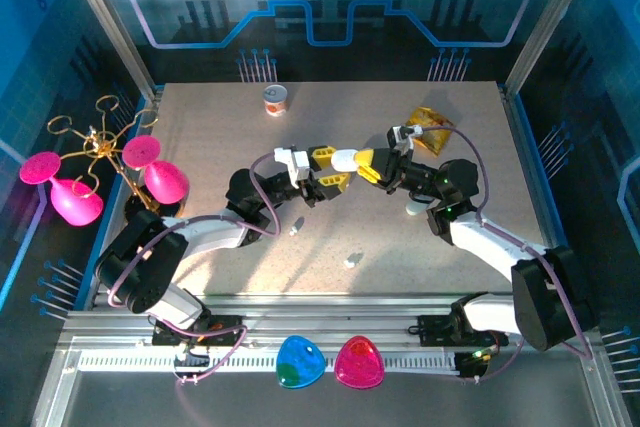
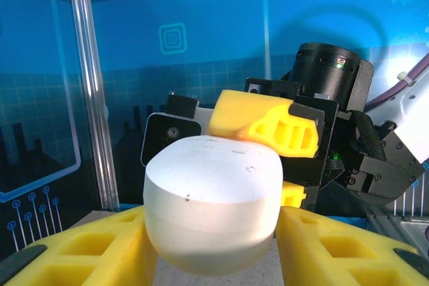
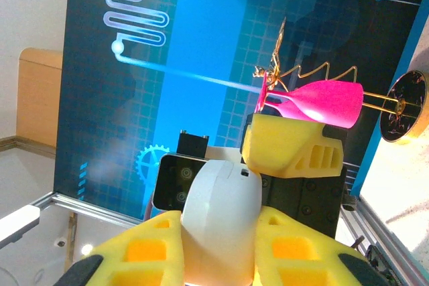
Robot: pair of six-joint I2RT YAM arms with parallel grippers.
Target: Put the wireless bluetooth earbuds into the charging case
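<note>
My right gripper [image 1: 366, 167] is clamped shut on the charging case [image 1: 345, 159], holding it up off the table [image 1: 200, 167] at the centre of the top view. In the right wrist view, that gripper [image 3: 218, 249] has the white case [image 3: 218, 216] edge-on, squeezed between its two yellow fingers.

My left gripper [image 1: 333, 168] meets it from the left side of the frame. In the left wrist view, this gripper [image 2: 211, 249] stands partly open with the case [image 2: 211, 192] broadside between the fingers. They sit right against its flanks, but I cannot tell whether they actually press on it. One yellow finger of the right gripper shows just above the case.

The lid looks closed (no gap visible). One earbud [image 1: 293, 231] lies on the table below and left of the case, and a second earbud [image 1: 351, 261] lies lower still, near the bottom centre. Both are well apart from the case.
</note>
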